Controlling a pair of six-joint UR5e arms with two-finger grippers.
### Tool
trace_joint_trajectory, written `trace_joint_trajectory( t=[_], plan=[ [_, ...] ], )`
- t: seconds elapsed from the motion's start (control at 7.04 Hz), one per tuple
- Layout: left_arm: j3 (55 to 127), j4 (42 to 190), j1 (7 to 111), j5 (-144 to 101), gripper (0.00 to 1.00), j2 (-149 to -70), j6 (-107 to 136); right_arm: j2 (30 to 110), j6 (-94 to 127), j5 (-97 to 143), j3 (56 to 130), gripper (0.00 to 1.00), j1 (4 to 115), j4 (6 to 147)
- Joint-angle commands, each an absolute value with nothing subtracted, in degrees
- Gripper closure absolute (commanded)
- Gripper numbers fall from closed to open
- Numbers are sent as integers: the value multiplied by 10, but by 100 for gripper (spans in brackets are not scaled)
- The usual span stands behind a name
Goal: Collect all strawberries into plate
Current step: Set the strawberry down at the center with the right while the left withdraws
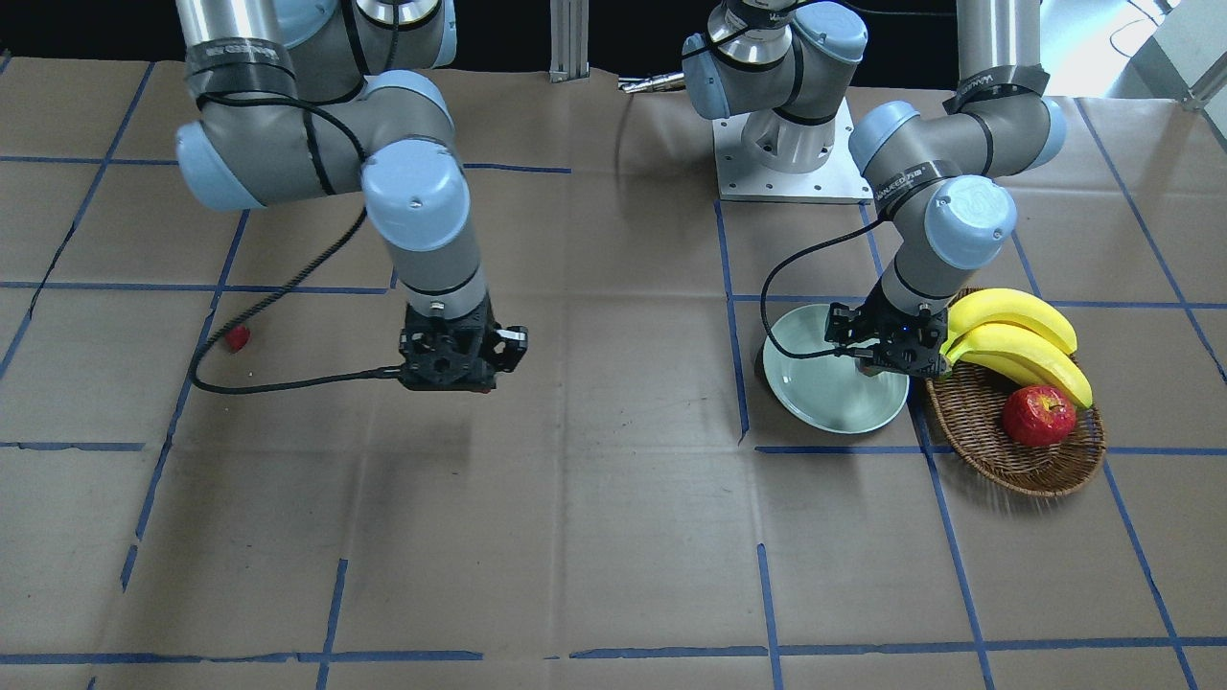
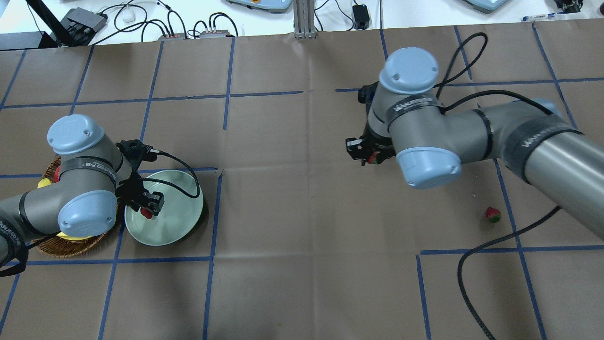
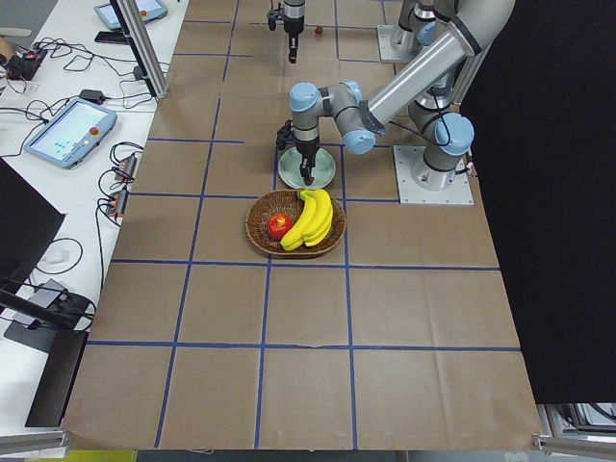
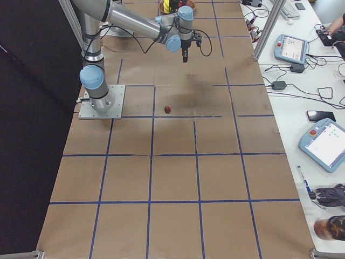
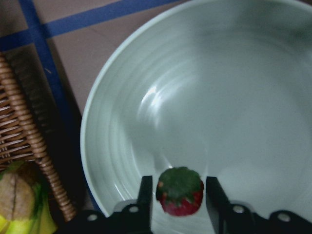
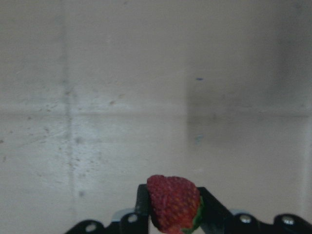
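Note:
My left gripper (image 5: 179,181) is low over the pale mint-green plate (image 5: 243,97), near its rim by the basket. Its fingers sit close around a strawberry (image 5: 179,191) with its green cap up. The same gripper (image 2: 148,208) and plate (image 2: 181,203) show in the overhead view. My right gripper (image 6: 173,191) is shut on a second strawberry (image 6: 173,202) and holds it above the bare table near the middle (image 2: 373,158). A third strawberry (image 2: 493,215) lies loose on the table on my right side, and shows in the front view (image 1: 237,337).
A brown wicker basket (image 1: 1016,460) stands close to the plate's outer side and holds yellow bananas (image 1: 1016,331) and a red apple (image 1: 1039,415). My right arm's black cable (image 2: 476,255) loops over the table near the loose strawberry. Blue tape lines grid the brown table cover.

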State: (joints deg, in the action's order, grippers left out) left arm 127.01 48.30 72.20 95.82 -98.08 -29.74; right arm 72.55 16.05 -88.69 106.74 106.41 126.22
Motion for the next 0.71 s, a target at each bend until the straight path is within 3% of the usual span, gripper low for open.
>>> trace_joint_trajectory(
  t=[0.0,0.43,0.57],
  plan=[
    [1267,484,722,958,4,-981,-297,652,225,-882,1040,96,1131,1307],
    [1256,489,722,950,1,-983,-294,605,250,-868,1030,93,1144,1358],
    [1255,489,722,930,1,-983,-294,604,251,-865,1025,24,1144,1355]
  ],
)
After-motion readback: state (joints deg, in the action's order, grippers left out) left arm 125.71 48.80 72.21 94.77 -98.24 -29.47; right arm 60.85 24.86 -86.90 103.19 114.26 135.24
